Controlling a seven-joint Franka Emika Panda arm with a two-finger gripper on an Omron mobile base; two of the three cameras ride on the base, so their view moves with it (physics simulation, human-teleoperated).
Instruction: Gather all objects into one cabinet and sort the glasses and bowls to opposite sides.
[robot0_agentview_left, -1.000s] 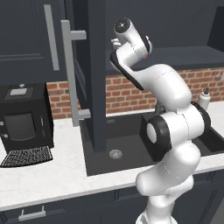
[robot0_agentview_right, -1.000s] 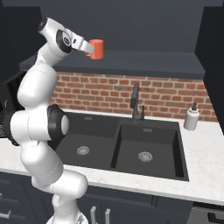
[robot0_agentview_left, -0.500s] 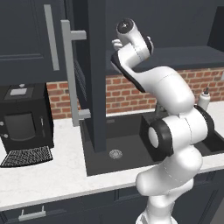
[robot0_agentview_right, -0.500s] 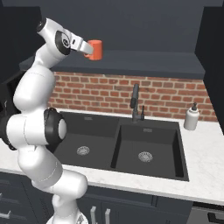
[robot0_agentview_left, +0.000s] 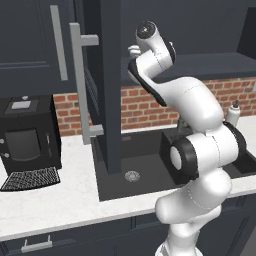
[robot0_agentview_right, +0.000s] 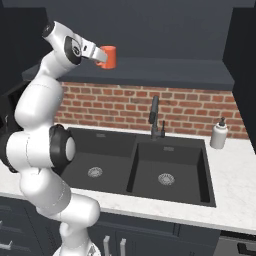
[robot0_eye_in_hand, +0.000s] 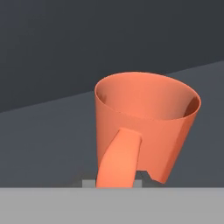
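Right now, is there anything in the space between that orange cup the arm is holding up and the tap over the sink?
Yes, the cabinet's bottom shelf board. In the right base view the orange mug hangs above and to the left of the faucet, with the dark grey cabinet behind.

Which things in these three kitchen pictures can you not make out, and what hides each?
- Gripper fingertips: hidden by the orange mug in the right base view and by its handle in the hand view.
- Cabinet shelf depth: lost in dark shadow in the right base view.
- Sink, right part: hidden behind the arm in the left base view.
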